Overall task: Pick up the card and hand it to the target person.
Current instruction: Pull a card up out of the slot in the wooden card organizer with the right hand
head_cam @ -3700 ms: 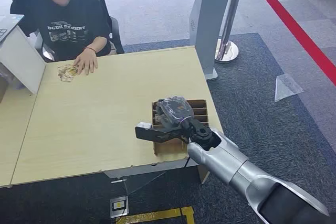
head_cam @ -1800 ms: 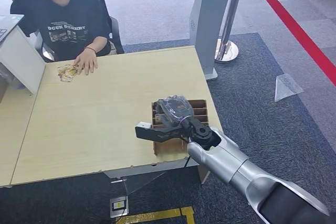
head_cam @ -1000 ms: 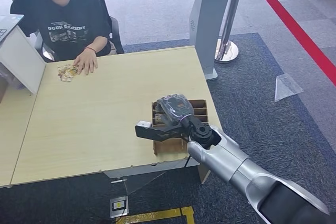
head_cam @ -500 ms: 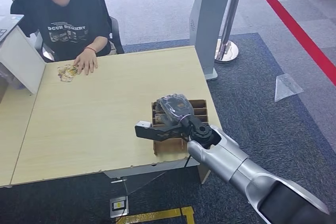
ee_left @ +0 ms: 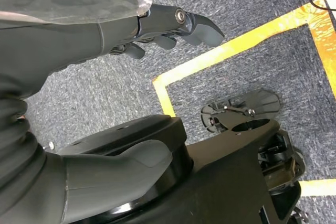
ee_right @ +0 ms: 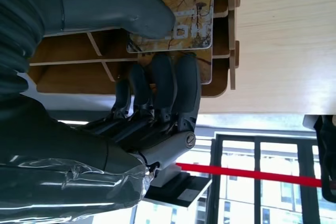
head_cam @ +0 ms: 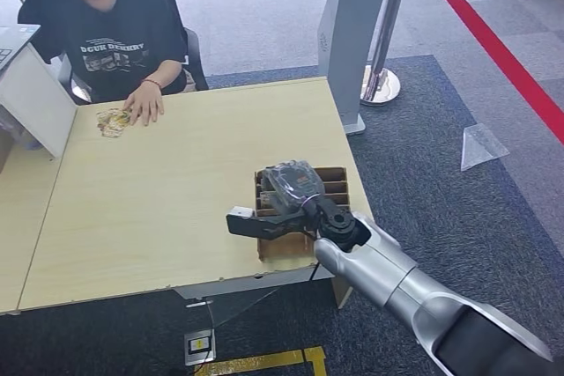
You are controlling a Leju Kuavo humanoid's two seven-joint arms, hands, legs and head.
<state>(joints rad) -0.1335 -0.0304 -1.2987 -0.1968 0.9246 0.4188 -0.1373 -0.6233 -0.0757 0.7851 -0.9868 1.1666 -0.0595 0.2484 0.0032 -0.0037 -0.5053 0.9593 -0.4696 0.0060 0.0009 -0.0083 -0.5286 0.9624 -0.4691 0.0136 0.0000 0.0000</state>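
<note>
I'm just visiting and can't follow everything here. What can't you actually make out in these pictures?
- Head view: the right robot hand covers the card in the slotted cardboard holder.
- Right wrist view: thumb and fingers lie on either side of the card; whether they grip it cannot be told.
- Head view: the print on the small item by the person's hand is too small.

The card (ee_right: 186, 24), printed with bare branches, stands in the slotted cardboard holder (ee_right: 222, 77).
</note>
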